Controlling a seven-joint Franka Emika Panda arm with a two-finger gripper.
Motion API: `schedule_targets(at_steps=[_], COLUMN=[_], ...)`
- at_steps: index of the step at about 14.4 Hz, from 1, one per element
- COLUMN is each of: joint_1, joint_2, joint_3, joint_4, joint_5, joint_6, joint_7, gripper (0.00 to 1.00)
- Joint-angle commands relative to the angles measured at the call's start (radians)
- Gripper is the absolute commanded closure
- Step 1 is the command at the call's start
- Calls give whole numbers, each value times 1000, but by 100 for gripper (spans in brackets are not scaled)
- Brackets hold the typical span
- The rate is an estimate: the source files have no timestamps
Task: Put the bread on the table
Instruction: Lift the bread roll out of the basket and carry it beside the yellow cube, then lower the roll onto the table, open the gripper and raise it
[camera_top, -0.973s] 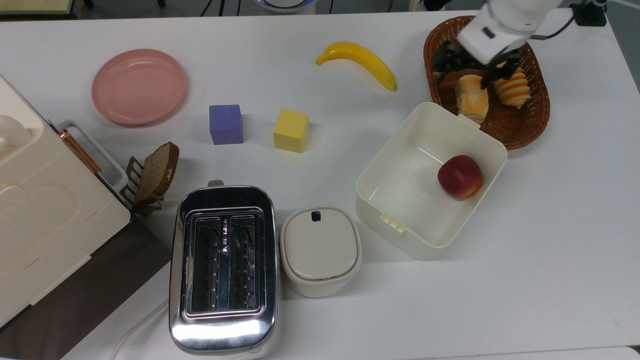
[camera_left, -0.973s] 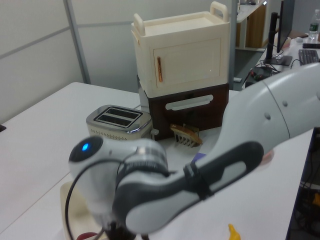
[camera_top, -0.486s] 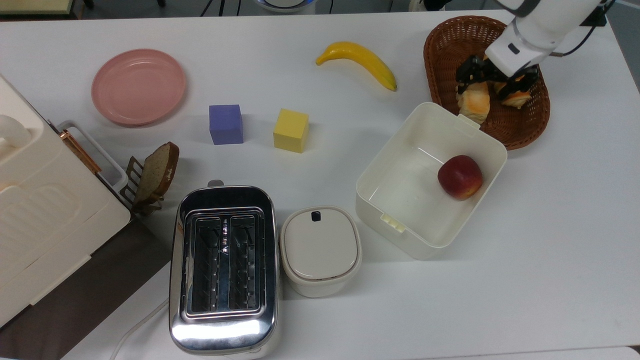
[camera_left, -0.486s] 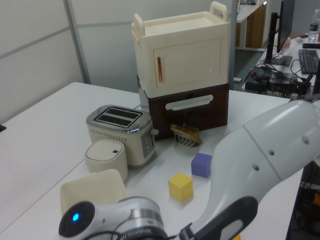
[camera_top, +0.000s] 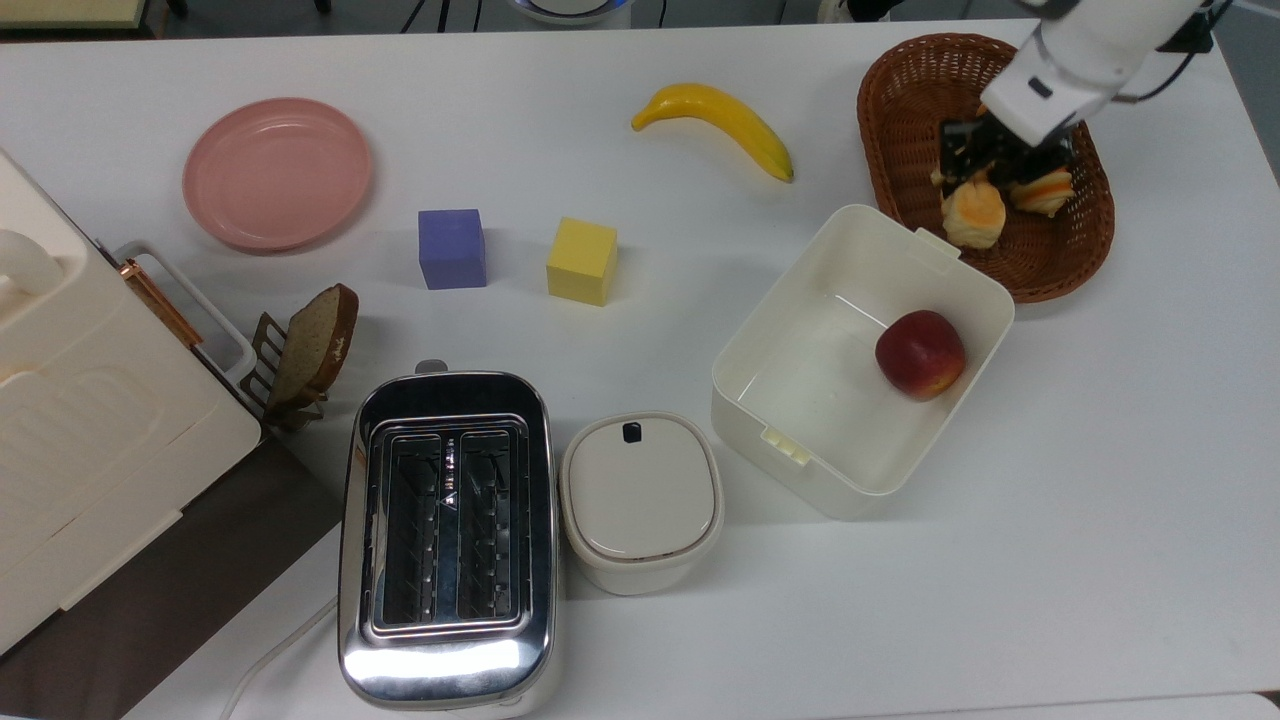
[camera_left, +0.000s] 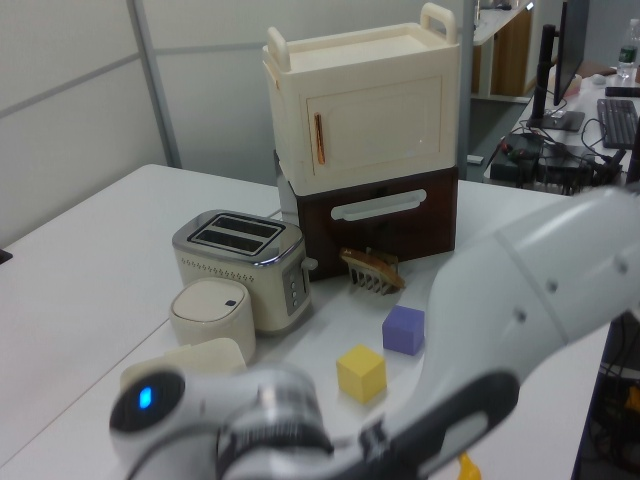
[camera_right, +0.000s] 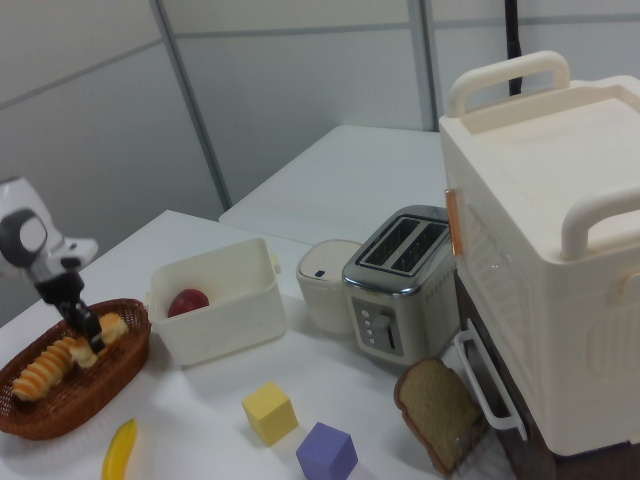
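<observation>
Woven brown wicker fills the upper right of the top view: the basket (camera_top: 1060, 270) holds the bread (camera_top: 975, 215) and, just beside it, the striped spiral roll (camera_top: 1045, 190). The arm's white housing comes in from the top right corner and covers part of the basket's far rim and the upper ends of both pieces. The gripper (camera_top: 990, 165) sits right above the bread's upper end, its dark fingers bracketing that end; whether they actually press on the bread I cannot tell, as the housing hides the contact. In the right view, at the left edge of the frame, the gripper (camera_right: 85, 330) reaches down into the basket (camera_right: 110, 385) onto the bread (camera_right: 108, 327), with the roll (camera_right: 42, 372) lying alongside. The left view's lower half is taken up by the blurred white and grey arm, which hides most of the white box; behind it stand the toaster (camera_left: 240, 260), the yellow cube (camera_left: 361, 373) and the purple cube (camera_left: 404, 329).

Against half a second ago, the bread has shifted toward the top view's right and now lies deeper inside the basket, off the rim of the white box (camera_top: 800, 420) holding the apple (camera_top: 920, 354). The basket itself has slid slightly right on the table (camera_top: 1100, 500). The gripper has moved right with it.
</observation>
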Motion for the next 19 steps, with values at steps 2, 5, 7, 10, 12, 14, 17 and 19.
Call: schedule_targets(at_steps=[2, 5, 7, 10, 12, 14, 17, 19], joint_1=[-125, -204, -264, -358, -433, -487, -583, -658], joint_2=[-217, -228, -228, -226, -228, -229, -263, -306], joint_3=[-6, -8, -9, -9, -9, -9, -12, -16], joint_4=[-43, -97, -144, -193, -192, -191, -183, -181], joint_5=[2, -4, -16, -18, -18, -18, -38, -35], joint_6=[-220, -319, -317, -319, -319, -321, -321, -319], joint_7=[-182, -360, -433, -574, -594, -644, -698, -756], gripper=[100, 100, 99, 43, 0, 0, 0, 0])
